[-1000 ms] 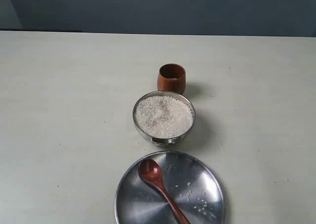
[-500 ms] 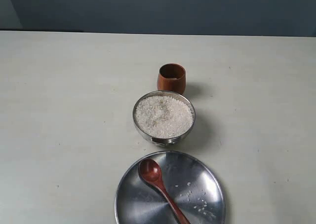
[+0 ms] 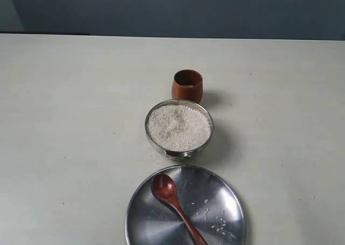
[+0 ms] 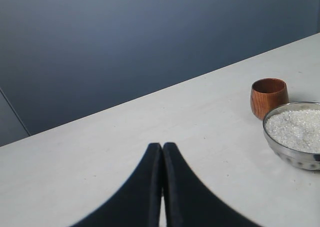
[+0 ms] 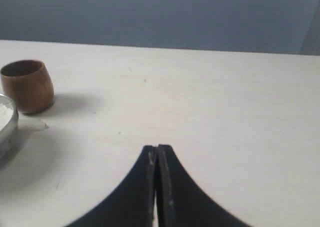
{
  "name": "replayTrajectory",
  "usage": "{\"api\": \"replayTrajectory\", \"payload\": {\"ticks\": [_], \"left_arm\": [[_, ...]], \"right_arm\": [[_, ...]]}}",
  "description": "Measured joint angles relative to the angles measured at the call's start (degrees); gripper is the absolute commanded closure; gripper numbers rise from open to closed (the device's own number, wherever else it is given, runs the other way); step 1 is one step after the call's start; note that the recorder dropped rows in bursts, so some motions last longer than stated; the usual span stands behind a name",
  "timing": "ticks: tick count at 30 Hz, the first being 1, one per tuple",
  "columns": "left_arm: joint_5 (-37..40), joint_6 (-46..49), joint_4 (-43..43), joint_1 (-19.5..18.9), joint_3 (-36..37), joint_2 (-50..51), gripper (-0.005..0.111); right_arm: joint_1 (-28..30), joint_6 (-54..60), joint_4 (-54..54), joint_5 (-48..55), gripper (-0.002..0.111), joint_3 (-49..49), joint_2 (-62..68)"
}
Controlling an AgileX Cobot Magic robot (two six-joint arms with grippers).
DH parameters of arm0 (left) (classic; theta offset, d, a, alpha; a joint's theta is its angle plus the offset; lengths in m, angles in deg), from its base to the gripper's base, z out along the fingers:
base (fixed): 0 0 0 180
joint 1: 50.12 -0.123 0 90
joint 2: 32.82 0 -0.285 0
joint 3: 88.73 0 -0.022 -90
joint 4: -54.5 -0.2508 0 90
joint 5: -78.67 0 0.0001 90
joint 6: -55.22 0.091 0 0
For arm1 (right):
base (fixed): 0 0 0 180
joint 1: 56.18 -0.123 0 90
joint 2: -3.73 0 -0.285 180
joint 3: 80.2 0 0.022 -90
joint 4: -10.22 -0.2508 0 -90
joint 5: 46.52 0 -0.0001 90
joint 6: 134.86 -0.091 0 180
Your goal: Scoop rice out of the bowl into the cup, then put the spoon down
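A pale table (image 3: 70, 121) carries everything in one line down its middle, from far to near. Farthest stands the cup (image 3: 187, 86), upright, its dark inside showing. Just on its near side sits the bowl (image 3: 178, 153), close enough that I cannot tell whether the two touch. The bowl is filled to the rim with the rice (image 3: 179, 127). Nearest lies a flat steel plate (image 3: 215, 194), a short gap from the bowl. The spoon (image 3: 171, 197) rests on the plate, its oval end empty and toward the far left, its handle running near and right past the picture's edge. A few stray grains (image 3: 218, 226) dot the plate's right side. The left gripper (image 4: 162, 146) has its jaws pressed together on nothing, above bare table left of the bowl. The right gripper (image 5: 157, 148) is likewise pressed together and empty, right of the cup.
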Motion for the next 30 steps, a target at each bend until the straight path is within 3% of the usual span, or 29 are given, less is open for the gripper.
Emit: {"api": "replayTrajectory", "payload": {"ticks": [20, 30], "left_arm": [[0.0, 0.0, 0.0, 0.0, 0.0, 0.0, 0.106], [0.0, 0.0, 0.0, 0.0, 0.0, 0.0, 0.106]], "right_arm": [[0.0, 3.2, 0.0, 1.5, 0.108, 0.0, 0.0], [0.0, 12.8, -2.0, 2.7, 0.108, 0.0, 0.0]]}}
